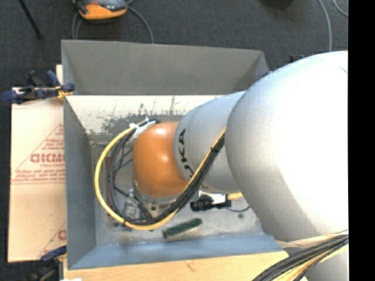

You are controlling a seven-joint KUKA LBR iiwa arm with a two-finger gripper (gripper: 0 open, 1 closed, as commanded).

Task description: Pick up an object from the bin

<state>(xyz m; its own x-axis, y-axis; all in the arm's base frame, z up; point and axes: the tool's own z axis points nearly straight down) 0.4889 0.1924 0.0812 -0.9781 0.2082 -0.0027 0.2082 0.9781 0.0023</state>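
Dark green strip [182, 228] is the likeliest pick here, I'd guess. It's lying flat on the bin [79, 180] floor, close along the wall at the view's bottom edge and just beside where the gripper [135, 209] is sitting. You're looking at the gripper down low over the floor toward the bin's lower-left corner, tucked under the orange wrist cover [155, 160]. Honestly you can't tell whether it's wide or narrow, and nothing is showing as held. That cover and the looping yellow cable [98, 167] are hiding it because the arm [281, 145] is reaching in steeply from the right and leaning over most of the floor.

Moving out, a black and white marker-like thing [212, 202] is lying right of the gripper, partly under the arm and apart from the strip. Both things are lying flat and loose, so they're probably just resting wherever they slid to. If you're going for the strip, I'm thinking that nearby wall is going to be crowding the approach, so watch that side.
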